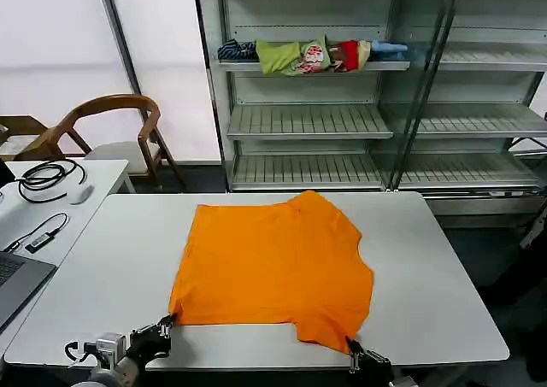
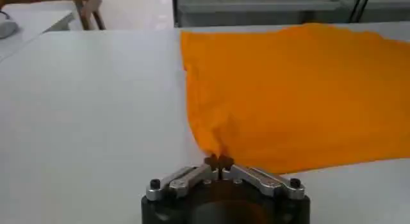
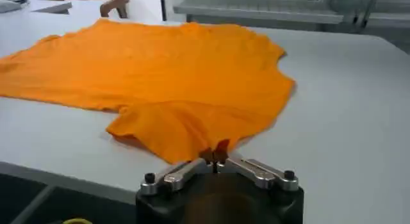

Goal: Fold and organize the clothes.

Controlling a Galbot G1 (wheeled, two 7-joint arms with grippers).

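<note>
The clothes, one bright orange T-shirt (image 1: 273, 263), lie spread flat on the grey table (image 1: 427, 267), plain side up. My left gripper (image 1: 165, 326) sits at the table's near edge, shut on the shirt's near left corner (image 2: 214, 148). My right gripper (image 1: 352, 349) is at the near right, shut on the tip of the sleeve (image 3: 214, 148) that hangs toward the table's front edge. In both wrist views the fingertips meet with orange fabric pinched between them.
A shelf rack (image 1: 342, 122) stands behind the table with a bundle of green, red and blue garments (image 1: 312, 55) on an upper shelf. A wooden chair (image 1: 111, 131) and a side desk (image 1: 51, 199) with cables and a laptop are at the left.
</note>
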